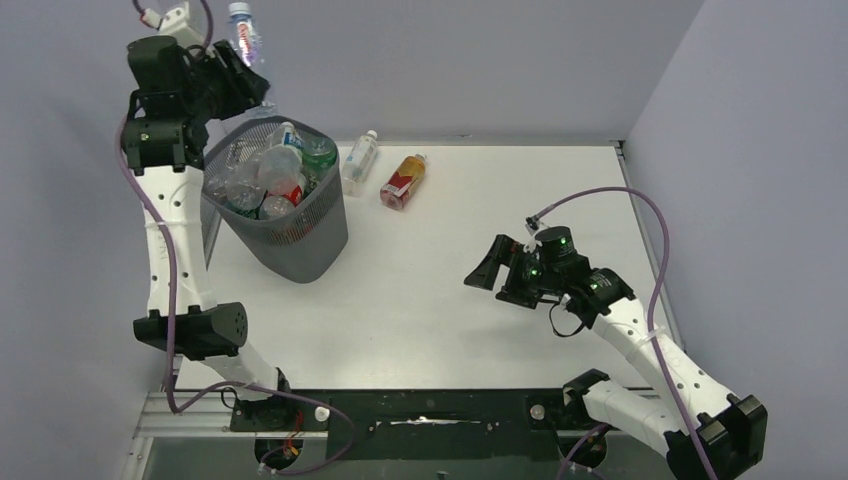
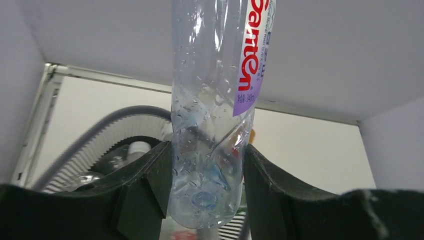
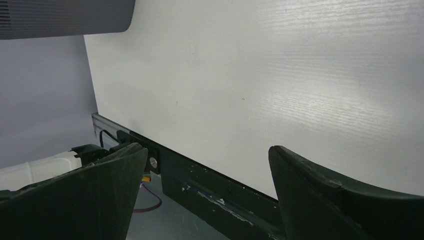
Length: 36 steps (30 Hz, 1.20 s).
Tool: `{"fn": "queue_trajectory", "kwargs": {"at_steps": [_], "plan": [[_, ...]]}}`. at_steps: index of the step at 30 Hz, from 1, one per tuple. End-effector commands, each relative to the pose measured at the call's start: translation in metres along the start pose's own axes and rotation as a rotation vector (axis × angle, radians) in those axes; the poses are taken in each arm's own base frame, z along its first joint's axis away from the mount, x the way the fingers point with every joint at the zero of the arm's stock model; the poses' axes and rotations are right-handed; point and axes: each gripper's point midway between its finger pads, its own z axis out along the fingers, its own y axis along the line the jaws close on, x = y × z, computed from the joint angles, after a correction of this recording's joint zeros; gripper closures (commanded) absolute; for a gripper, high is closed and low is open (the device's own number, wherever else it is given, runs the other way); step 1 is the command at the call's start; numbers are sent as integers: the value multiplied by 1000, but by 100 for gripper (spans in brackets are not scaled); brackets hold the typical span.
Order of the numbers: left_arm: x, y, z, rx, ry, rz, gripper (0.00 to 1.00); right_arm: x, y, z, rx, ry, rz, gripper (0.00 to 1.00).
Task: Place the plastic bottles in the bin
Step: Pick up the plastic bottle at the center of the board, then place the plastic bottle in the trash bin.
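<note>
My left gripper (image 1: pixel 250 85) is raised high above the bin (image 1: pixel 300 245), shut on a clear plastic bottle (image 1: pixel 243 35) with a red-lettered label. In the left wrist view that bottle (image 2: pixel 212 115) stands between the two fingers (image 2: pixel 150 172), squeezed near its base, with the bin rim (image 2: pixel 100 131) below. The dark grey mesh bin holds several bottles (image 1: pixel 270 180). Two more lie on the table right of it: a clear one (image 1: pixel 359 162) and an amber one with a red label (image 1: pixel 404 181). My right gripper (image 1: pixel 487 272) hovers open and empty over the table's middle right.
The white table (image 1: pixel 450 330) ends at a black rail (image 3: pixel 240 192) along its near edge, where both arm bases are bolted. Grey walls close the back and both sides. The left arm's purple cable (image 1: pixel 170 290) runs down beside the bin.
</note>
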Motion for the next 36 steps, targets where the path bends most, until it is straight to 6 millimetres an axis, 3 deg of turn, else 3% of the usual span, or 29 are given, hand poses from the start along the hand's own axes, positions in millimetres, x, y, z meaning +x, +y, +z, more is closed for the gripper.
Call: {"fn": "queue_trajectory", "kwargs": {"at_steps": [1,8,20,36], "plan": [[-52,38,-12,-20,-186,19,58,-14,20,-1,-80,-40,-34,2],[-39,70,17,-87,-182,85,58,-17,22,8,-77,-12,-49,2],[0,106,31,-142,-281,173,57,-16,21,11,-83,-5,-43,2],[31,114,44,-90,-318,232,55,-16,21,10,-83,-10,-32,2]]}}
